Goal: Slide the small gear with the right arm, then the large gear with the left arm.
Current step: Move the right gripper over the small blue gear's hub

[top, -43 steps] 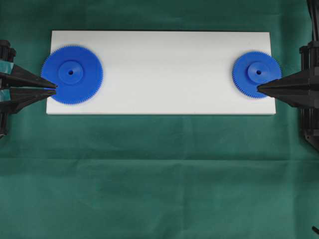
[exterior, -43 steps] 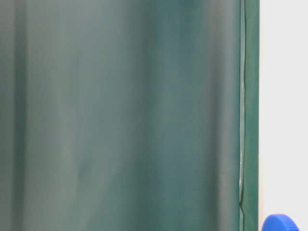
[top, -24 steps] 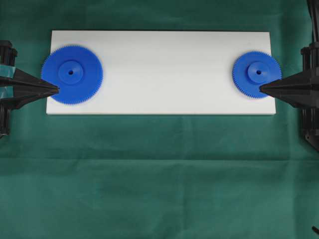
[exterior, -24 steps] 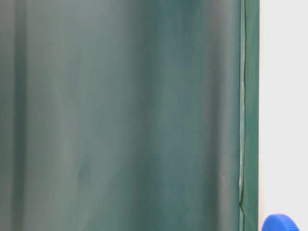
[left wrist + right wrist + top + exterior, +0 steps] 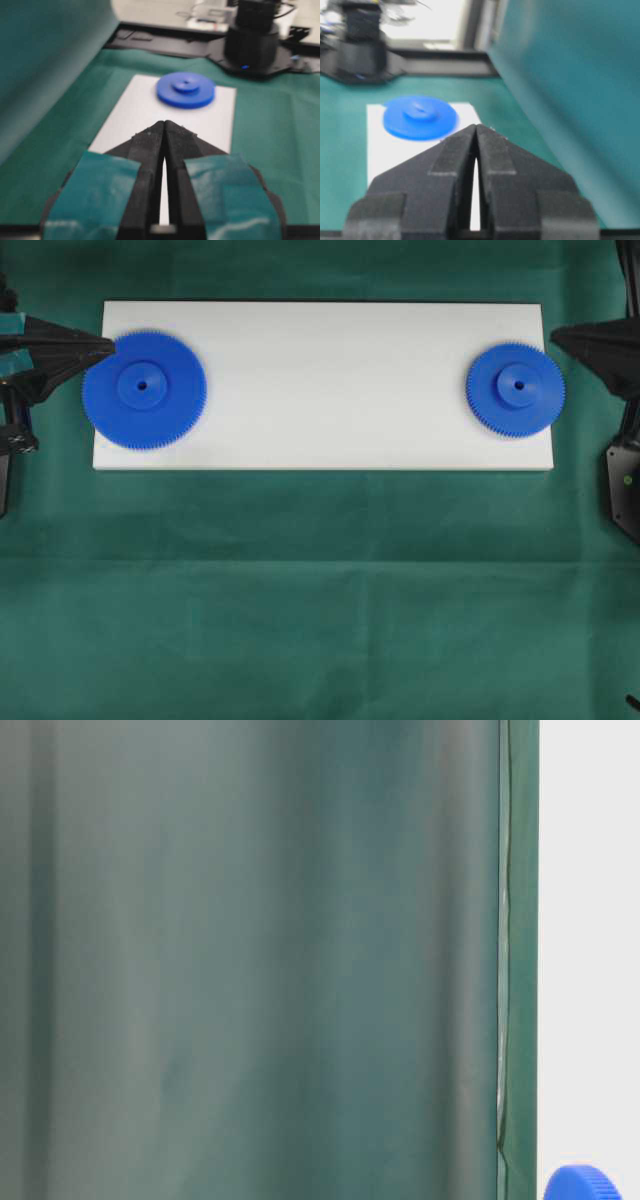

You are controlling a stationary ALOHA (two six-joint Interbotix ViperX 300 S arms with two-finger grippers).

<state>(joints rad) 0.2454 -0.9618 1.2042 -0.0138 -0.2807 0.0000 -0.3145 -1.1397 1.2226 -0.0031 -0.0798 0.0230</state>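
The large gear (image 5: 144, 389) lies flat at the left end of the white board (image 5: 330, 390). The small gear (image 5: 515, 389) lies at the right end. My left gripper (image 5: 112, 341), with teal tape, is shut and empty, its tip by the large gear's far left rim. My right gripper (image 5: 553, 333) is part open and empty, off the board's far right corner, apart from the small gear. The left wrist view has the left gripper (image 5: 164, 122) pointing down the board toward the small gear (image 5: 185, 90). Past the right gripper (image 5: 476, 126), the right wrist view shows the large gear (image 5: 420, 117).
Green cloth (image 5: 320, 590) covers the table around the board. A green curtain (image 5: 250, 960) hangs behind it. One blue gear's rim (image 5: 583, 1183) peeks into the table-level view. The arm bases stand at the left and right table ends.
Both grippers have moved from the gears' outer rims toward the board's far edge. The left jaws closed early on. Neither gear has shifted.
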